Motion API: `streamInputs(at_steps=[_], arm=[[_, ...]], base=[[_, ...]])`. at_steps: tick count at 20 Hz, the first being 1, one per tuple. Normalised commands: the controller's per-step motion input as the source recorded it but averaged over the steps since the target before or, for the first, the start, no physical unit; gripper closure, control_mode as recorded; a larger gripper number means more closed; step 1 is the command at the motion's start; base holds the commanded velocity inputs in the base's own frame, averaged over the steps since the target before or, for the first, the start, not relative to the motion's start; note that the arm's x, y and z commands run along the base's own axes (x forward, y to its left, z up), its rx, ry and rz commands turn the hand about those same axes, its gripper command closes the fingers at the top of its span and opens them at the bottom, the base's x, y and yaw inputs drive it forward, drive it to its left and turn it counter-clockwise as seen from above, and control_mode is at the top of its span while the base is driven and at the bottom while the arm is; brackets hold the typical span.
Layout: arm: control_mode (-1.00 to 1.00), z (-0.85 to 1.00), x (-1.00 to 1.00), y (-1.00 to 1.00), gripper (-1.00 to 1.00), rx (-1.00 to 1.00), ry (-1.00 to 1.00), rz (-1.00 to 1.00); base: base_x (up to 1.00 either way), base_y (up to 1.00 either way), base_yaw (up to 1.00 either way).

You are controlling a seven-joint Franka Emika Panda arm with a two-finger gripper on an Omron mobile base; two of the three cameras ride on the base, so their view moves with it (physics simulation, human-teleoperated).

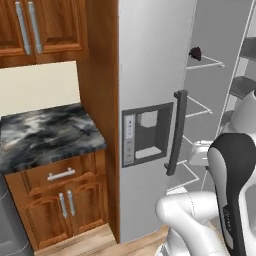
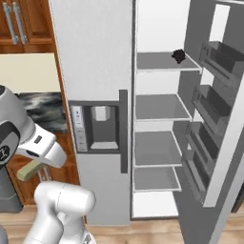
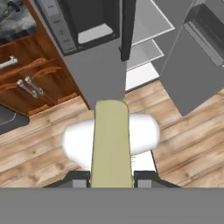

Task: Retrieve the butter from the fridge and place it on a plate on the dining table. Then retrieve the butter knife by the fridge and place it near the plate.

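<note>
The butter point(image 3: 111, 144), a pale yellow-olive stick, sticks out between my two fingertips. My gripper point(image 3: 111, 178) is shut on it and hangs over the wooden floor in front of the fridge point(image 3: 100, 70). In the right base view the butter point(image 2: 30, 170) shows under the hand at the far left. The light grey fridge point(image 2: 90, 57) has its left door with the dispenser closed and its right door point(image 2: 214, 124) swung open. A slim dark piece point(image 1: 81, 129) lies on the marbled counter by the fridge point(image 1: 150, 60); it looks like the butter knife. The plate and the dining table are out of view.
A small dark lump point(image 2: 178, 55) sits on the fridge's top shelf; the lower shelves point(image 2: 157, 147) are bare. Left of the fridge stands a marbled counter point(image 1: 40, 137) over wooden cabinet doors, with upper cabinets point(image 1: 40, 30) above. The open door juts out on the right.
</note>
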Motion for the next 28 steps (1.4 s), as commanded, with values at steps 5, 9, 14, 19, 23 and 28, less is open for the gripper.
streamInputs(at_steps=[5,9,14,19,23,28], arm=[[1.0,0.0,0.0,0.0,1.0,0.0,0.0,0.0],[1.0,0.0,0.0,0.0,1.0,0.0,0.0,0.0],[1.0,0.0,0.0,0.0,1.0,0.0,0.0,0.0],[1.0,0.0,0.0,0.0,1.0,0.0,0.0,0.0],[1.0,0.0,0.0,0.0,1.0,0.0,0.0,0.0],[1.0,0.0,0.0,0.0,1.0,0.0,0.0,0.0]], base=[[-0.05,0.0,-0.39],[-0.22,0.0,-0.44],[-0.11,0.0,-0.49],[0.0,0.0,-0.56],[-0.05,0.0,-0.57],[-0.06,0.0,-0.57]])
